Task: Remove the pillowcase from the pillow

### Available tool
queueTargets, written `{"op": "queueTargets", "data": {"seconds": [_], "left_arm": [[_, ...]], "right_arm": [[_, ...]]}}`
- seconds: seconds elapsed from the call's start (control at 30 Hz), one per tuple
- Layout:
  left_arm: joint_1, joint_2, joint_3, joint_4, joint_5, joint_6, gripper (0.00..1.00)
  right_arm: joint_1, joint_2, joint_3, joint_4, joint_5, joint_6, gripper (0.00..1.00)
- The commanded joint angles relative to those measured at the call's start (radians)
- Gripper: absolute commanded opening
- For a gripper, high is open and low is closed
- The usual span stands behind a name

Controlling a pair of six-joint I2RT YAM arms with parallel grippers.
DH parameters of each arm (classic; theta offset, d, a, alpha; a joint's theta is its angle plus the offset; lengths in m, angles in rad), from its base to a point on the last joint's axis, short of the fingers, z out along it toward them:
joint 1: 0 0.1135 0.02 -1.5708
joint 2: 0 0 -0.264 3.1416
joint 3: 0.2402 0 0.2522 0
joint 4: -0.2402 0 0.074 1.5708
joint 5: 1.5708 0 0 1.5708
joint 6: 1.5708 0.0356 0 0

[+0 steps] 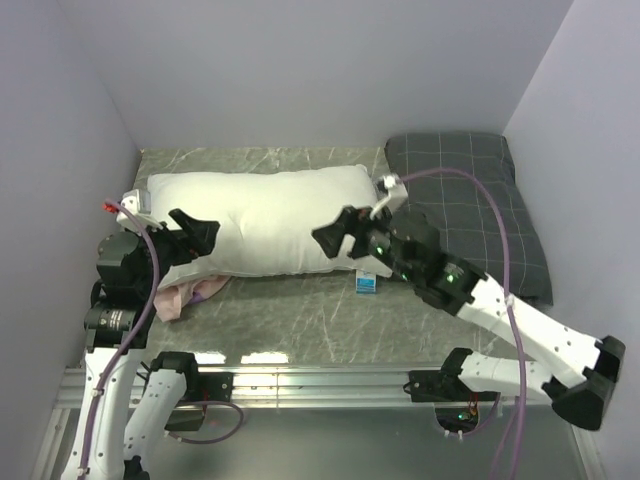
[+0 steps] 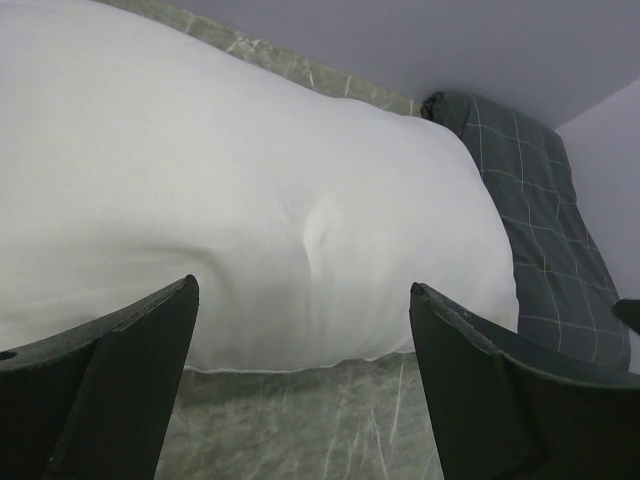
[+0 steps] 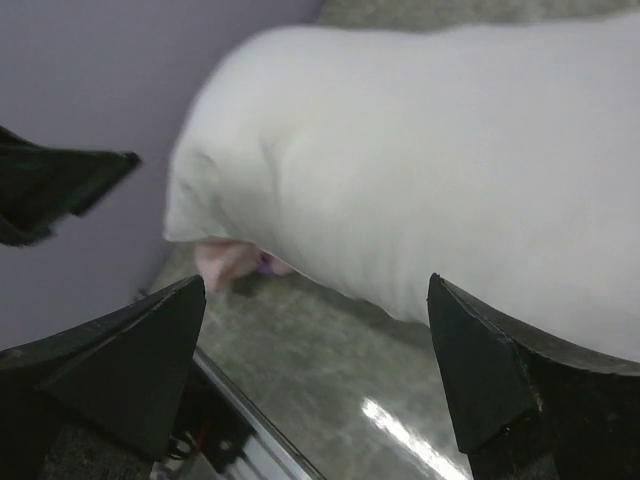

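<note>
Pink crumpled pillowcase (image 1: 190, 295) lies bunched on the desk (image 1: 300, 315) at the near left corner of the pillow (image 1: 265, 215). It touches that corner and looks partly tucked under it; how much is pinned, cannot tell. The right wrist view shows a pink fold with a bit of purple poking out below the corner. The pillow is bare white, lying lengthways across the back of the desk, no cover on it.

Left gripper (image 1: 203, 237) is released, jaws wide, nothing between them, hovering at the pillow's left end high above the pillowcase. Right gripper (image 1: 328, 238) is also released and empty, at the pillow's near right side.

Judgement: the strip is basically done; what remains is getting the cover clear of the pillow.

To do it well:
- use the left arm, it's closest
- come down on the bunched fabric only, not the pillow corner
- pinch a thick fold, drag low toward the near edge
- right gripper can press on the pillow so it doesn't slide along

Grey checked pillow (image 1: 480, 200) sits back right, touching the white one. Small blue-white box (image 1: 367, 284) lies under the right arm; leave both alone.
</note>
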Motion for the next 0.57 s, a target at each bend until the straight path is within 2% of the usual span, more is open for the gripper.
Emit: {"op": "queueTargets", "data": {"seconds": [0.0,0.2,0.53], "left_arm": [[-0.002,-0.014,-0.026,0.034,0.042,0.028,0.91],[-0.002,-0.043,-0.087,0.072,0.078,0.020,0.92],[-0.002,-0.071,-0.095,0.083,0.079,0.006,0.92]], "right_arm": [[-0.015,-0.102,-0.181,-0.067,0.137,0.022,0.99],[-0.018,-0.292,-0.344,-0.018,0.169,0.030,1.00],[-0.024,-0.272,-0.318,-0.041,0.171,-0.004,1.00]]}}
